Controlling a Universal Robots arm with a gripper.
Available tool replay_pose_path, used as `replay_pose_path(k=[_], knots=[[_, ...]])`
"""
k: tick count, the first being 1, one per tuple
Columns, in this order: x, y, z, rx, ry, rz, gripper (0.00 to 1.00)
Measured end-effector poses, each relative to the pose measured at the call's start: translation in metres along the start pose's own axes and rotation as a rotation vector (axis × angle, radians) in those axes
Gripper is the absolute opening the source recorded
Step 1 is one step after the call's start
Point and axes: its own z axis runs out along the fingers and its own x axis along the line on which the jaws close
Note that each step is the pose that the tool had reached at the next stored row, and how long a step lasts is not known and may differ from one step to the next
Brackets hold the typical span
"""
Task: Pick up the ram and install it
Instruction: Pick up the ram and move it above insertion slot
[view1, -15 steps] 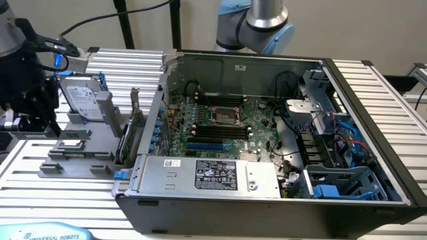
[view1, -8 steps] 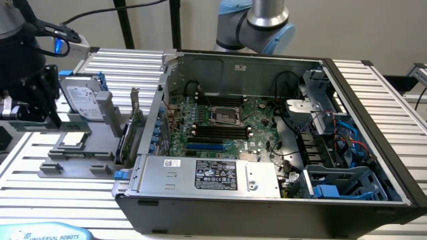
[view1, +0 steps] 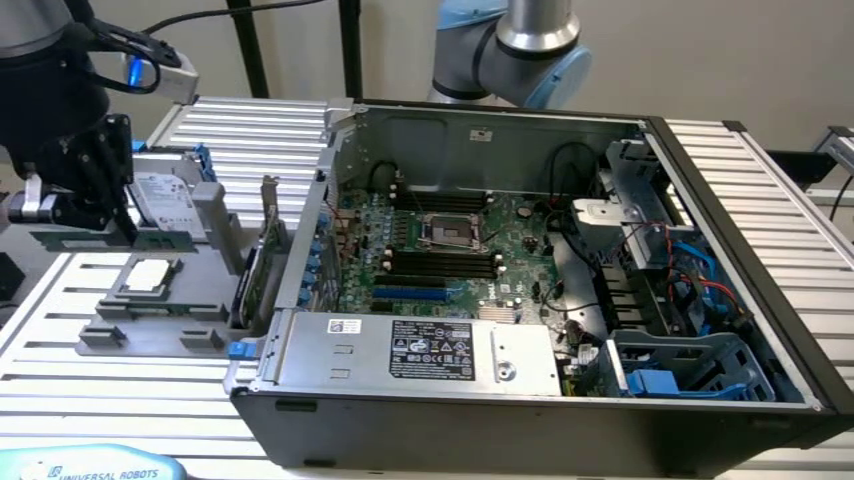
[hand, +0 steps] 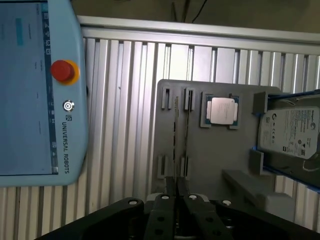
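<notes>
We start at the jaws: the gripper (hand: 176, 186) is clenched on the ram (hand: 176, 140), and in the wrist view we look straight down the stick's thin edge, pinched between the two black fingers (hand: 164, 210). That is a sensible hold: gripped by its flat faces, the board hangs straight, with its contact edge free for a slot.

In the upper left of the exterior view we see the same gripper (view1: 100, 228) with the ram (view1: 160, 240) as a level green strip. It looks lifted clear of the grey fixture tray (view1: 120, 340), though we can't be sure of the gap.

Moving outward, that fixture tray (hand: 200, 165) holds parts in their own pockets so each sits where the arm can find it: the silver processor (hand: 220, 110) in a square nest, and the hard drive (hand: 290, 132) cradled beside it. The drive's label is too small to read.

Further out lies the teach pendant (hand: 35, 90) with its red emergency-stop button (hand: 62, 71), and we read "UNIVERSAL ROBOTS" on it.

Centre and right of the exterior view, the computer case (view1: 534, 410) lies open, motherboard (view1: 514, 255) facing up and black memory slots (view1: 441, 264) exposed. The power supply (view1: 427, 350) has a sticker, but it is illegible.
</notes>
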Motion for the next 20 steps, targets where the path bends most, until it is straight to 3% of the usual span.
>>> replay_pose_path(k=[16,20], knots=[[-0.006,-0.0439,-0.0183,0.0001,0.0000,0.000,0.13],[-0.009,-0.0658,-0.0270,0.0001,-0.0001,0.000,0.13]])
